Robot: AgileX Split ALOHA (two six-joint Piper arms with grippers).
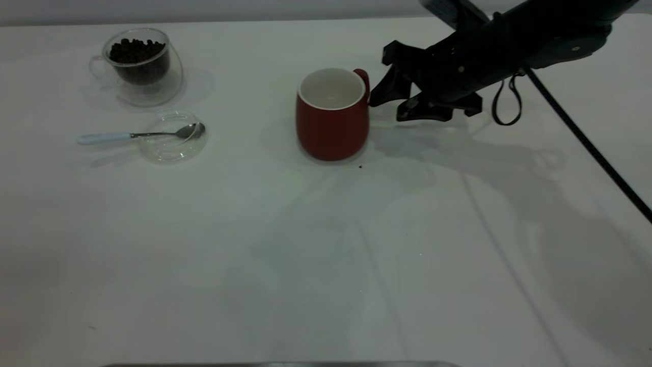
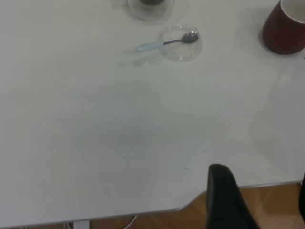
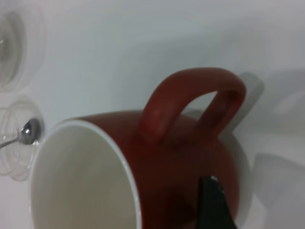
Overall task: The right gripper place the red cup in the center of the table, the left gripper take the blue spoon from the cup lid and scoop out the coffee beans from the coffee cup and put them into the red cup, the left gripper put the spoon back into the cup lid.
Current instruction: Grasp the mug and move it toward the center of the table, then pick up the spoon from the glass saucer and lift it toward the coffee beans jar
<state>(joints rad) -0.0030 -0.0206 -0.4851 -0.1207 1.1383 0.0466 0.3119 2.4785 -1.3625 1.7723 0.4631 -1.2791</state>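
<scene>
Right gripper [image 1: 389,97] first: I see it low over the table [image 1: 326,265], just beside the red cup [image 1: 333,114] on the handle side, its black fingers spread apart and holding nothing, one tip close to the loop handle. From the right wrist camera the cup [image 3: 157,167] fills the view, handle arched up, white inside showing bare, and one dark fingertip [image 3: 212,202] sits against the cup's side; I cannot tell whether it truly touches. My red cup stands upright near the middle of the far half of the table, with a tiny dark speck on the surface just in front of it. Over on the left side, the coffee cup [image 1: 140,66] stands upright, loaded with coffee beans [image 1: 136,51]. Just in front of it lies the cup lid [image 1: 172,136], flat on the table, and the blue spoon [image 1: 137,135] rests across it, steel bowl inside the lid, pale handle reaching out over the rim toward the left edge. Left gripper [image 2: 257,200] now: on its wrist camera I get only a dark finger at the near table edge, well apart from the spoon [image 2: 167,43] and lid [image 2: 181,43], and I cannot tell how its fingers are set
</scene>
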